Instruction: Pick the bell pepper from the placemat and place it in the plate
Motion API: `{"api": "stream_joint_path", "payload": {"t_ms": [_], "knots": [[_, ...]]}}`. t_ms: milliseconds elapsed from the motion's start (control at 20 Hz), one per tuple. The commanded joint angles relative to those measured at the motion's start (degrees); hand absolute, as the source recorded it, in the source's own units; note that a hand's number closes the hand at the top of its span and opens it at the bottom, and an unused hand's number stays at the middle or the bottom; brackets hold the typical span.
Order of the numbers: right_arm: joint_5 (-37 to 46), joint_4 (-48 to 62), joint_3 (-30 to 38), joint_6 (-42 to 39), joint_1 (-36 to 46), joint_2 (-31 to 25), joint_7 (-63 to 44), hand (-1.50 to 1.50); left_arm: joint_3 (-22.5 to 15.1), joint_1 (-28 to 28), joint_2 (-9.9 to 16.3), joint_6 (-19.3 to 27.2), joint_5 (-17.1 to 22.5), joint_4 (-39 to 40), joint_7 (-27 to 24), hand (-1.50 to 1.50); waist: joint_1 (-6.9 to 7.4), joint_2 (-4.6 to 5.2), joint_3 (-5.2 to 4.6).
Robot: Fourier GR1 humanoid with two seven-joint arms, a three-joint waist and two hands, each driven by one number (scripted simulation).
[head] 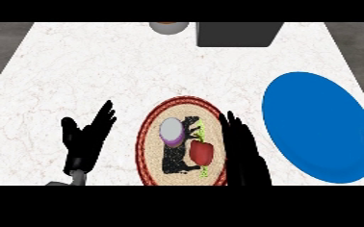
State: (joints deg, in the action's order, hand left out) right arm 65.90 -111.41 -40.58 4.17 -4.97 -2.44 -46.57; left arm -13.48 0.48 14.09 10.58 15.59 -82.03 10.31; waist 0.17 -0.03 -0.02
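A red bell pepper (202,153) with a green stem lies on the round woven placemat (153,139) with a red rim, near the counter's front edge. A purple and grey round object (173,130) sits on the mat just left of and behind the pepper. The blue plate (313,125) lies at the right. My right hand (241,146) stands open over the mat's right edge, fingers straight, right beside the pepper; contact cannot be told. My left hand (85,137) rests open left of the mat, fingers up.
A dark grey box (236,33) stands at the counter's back edge, with a grey round container (169,27) to its left. White marbled countertop (85,67) spreads behind the mat and to the left.
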Motion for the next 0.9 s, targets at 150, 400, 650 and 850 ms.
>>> {"api": "stream_joint_path", "payload": {"t_ms": [150,400,650,850], "knots": [[-0.7,6.2,-5.7,3.3,3.6,2.4,-5.6,-1.50,4.0,-1.7,-0.3,-2.7,-0.9,2.3,-0.2,0.00,-0.09,0.01,0.02],[1.7,12.3,-3.1,8.8,0.6,1.3,0.5,-1.50,0.9,4.2,-2.8,-0.9,-3.9,-4.7,1.3,0.00,0.01,-0.05,0.04],[3.7,15.7,-4.3,6.1,5.9,2.4,-8.6,-1.50,3.9,0.3,-2.8,-3.1,-3.7,-0.3,2.3,0.00,-0.10,0.00,0.02],[1.1,19.8,-2.1,7.6,9.6,2.4,-7.3,-1.50,6.0,0.2,-3.2,-5.6,-3.7,1.1,0.6,0.00,-0.06,0.03,0.02]]}}
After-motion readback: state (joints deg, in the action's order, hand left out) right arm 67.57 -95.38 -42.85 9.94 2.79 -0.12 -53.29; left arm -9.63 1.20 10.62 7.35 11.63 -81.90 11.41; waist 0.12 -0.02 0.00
